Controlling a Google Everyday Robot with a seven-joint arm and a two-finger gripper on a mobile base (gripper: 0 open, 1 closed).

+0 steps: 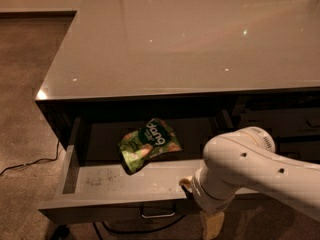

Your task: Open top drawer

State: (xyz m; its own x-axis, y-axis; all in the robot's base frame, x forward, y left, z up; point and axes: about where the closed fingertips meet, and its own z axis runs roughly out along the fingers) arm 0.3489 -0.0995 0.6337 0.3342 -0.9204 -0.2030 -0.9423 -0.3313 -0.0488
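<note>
The top drawer (pixel 107 208) stands pulled out from under the grey countertop (pixel 190 44). Its scuffed lighter grey floor shows, and a green snack bag (pixel 149 144) lies inside near the middle. A small loop handle (pixel 158 214) hangs at the centre of the drawer front. My gripper (pixel 210 224) is at the bottom of the view, just right of the handle and against the drawer's front edge. The white arm (pixel 250 171) covers the right part of the drawer and most of the gripper.
Brown carpet (pixel 25 84) lies to the left, with a dark cable (pixel 30 162) running along it by the cabinet. A right-hand stack of dark drawers (pixel 280 119) sits under the countertop behind my arm.
</note>
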